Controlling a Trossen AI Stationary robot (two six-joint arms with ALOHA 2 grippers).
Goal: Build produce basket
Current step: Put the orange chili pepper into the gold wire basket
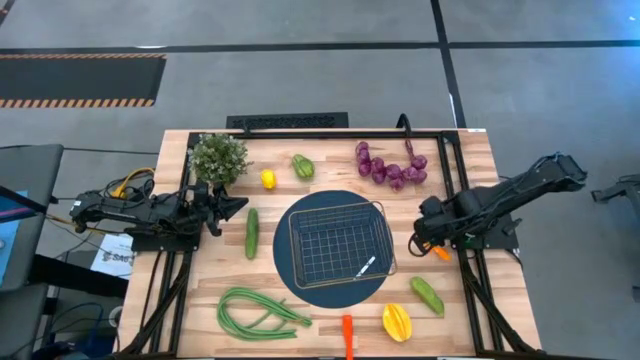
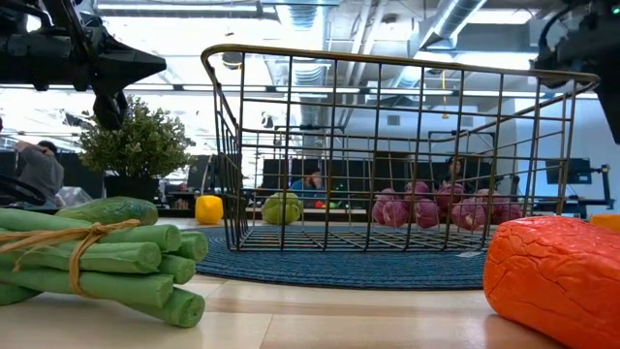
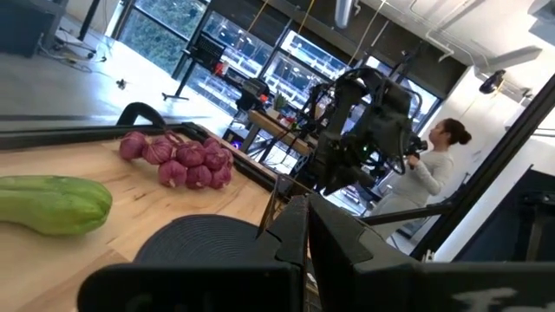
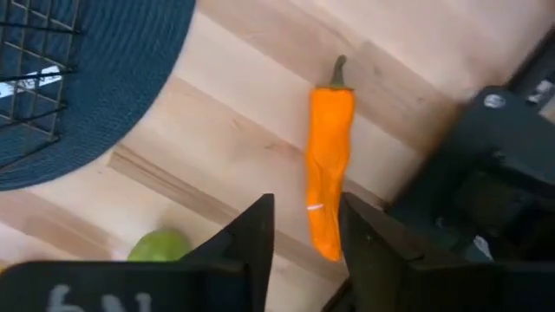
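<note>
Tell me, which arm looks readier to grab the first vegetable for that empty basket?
Probably the right. Its tool hangs open directly above the orange pepper, beside the basket. The left tool waits near the cucumber, not over it.

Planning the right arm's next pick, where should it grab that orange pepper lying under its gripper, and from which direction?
Judging by its pose, grip the orange pepper across its mid-body, coming straight down from above. It lies flat on the table, long and narrow, clear of the mat. The right gripper hovers open over its tip end.
</note>
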